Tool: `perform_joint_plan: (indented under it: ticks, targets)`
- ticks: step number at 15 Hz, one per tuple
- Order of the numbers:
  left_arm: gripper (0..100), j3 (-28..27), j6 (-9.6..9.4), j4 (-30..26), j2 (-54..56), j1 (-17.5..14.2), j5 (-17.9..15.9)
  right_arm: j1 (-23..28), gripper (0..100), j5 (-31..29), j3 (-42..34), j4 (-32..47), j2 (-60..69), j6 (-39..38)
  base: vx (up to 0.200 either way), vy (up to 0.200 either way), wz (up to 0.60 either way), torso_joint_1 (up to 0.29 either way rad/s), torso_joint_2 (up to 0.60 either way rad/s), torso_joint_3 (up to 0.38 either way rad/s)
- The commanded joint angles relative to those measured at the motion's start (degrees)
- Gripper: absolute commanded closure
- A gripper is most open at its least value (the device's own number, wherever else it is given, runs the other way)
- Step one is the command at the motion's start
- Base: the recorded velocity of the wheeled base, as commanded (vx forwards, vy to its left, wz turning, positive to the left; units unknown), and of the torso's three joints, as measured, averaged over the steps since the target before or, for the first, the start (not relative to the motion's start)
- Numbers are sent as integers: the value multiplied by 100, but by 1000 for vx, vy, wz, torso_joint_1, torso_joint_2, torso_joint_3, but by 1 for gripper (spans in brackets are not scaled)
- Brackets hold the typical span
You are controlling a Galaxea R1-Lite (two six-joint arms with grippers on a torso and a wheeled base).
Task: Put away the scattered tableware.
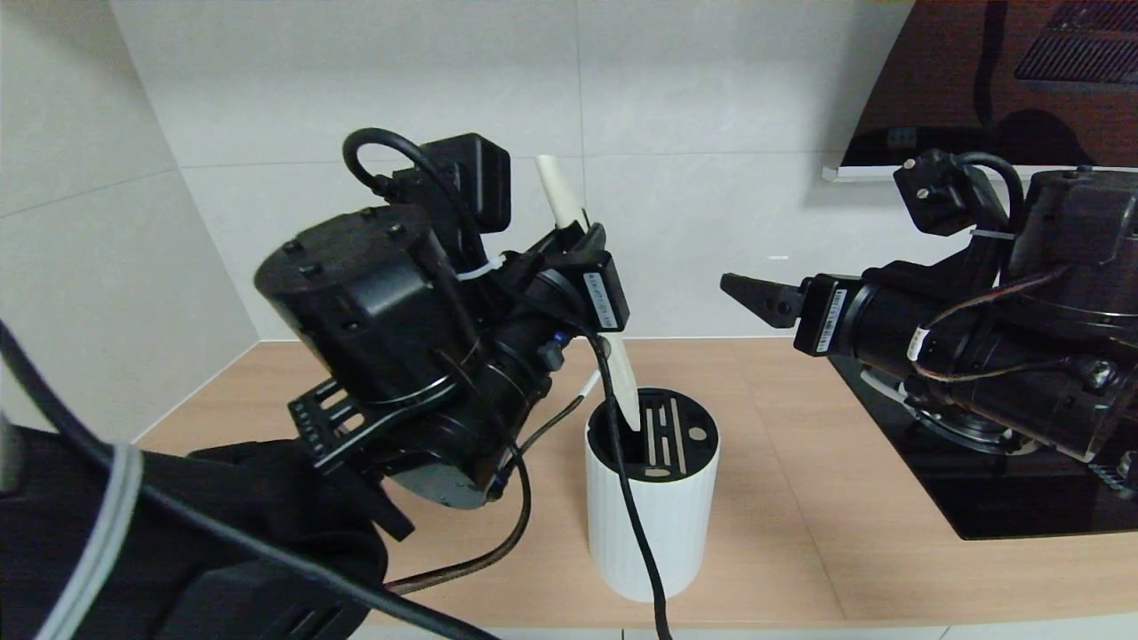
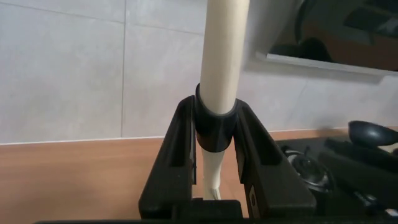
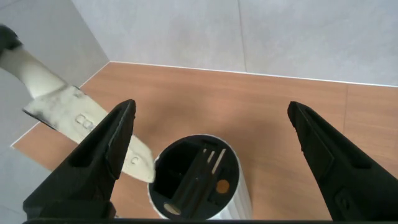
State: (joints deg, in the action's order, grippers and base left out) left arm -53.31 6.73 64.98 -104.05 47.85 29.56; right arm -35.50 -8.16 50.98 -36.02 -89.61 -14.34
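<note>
A cream-coloured knife [image 1: 558,191] is held by its handle in my left gripper [image 1: 578,240], which is shut on it; the handle [image 2: 224,56] rises between the fingers [image 2: 180,155]. Its blade [image 3: 81,124] slants down to the white ribbed cylinder holder [image 1: 653,516] on the wooden counter. The blade tip [image 1: 629,400] is at the holder's left rim, by the dark slotted top [image 3: 199,180]. My right gripper [image 1: 742,298] hangs open to the right of the holder and above it, with nothing between its fingers [image 3: 106,155].
A black cooktop [image 1: 978,480] is set into the counter at the right, under a dark range hood [image 1: 996,80]. Tiled walls close the back and left. Bare counter [image 1: 782,462] lies between holder and cooktop.
</note>
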Motion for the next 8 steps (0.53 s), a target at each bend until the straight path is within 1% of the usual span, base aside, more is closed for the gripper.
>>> perform_joint_plan:
  ticks: [1, 2, 8]
  targets:
    - [100, 22, -295, 419, -555, 23, 120, -1, 0, -2, 0, -10, -47, 1, 0, 0, 0, 0, 0, 0]
    - [100, 22, -383, 578, -608, 23, 173, -1, 0, -2, 0, -10, -56, 1, 0, 0, 0, 0, 0, 0]
    - [100, 22, -374, 639, -828, 23, 190, -10, 0, -2, 0, -19, -135, 1, 0, 0, 0, 0, 0, 0]
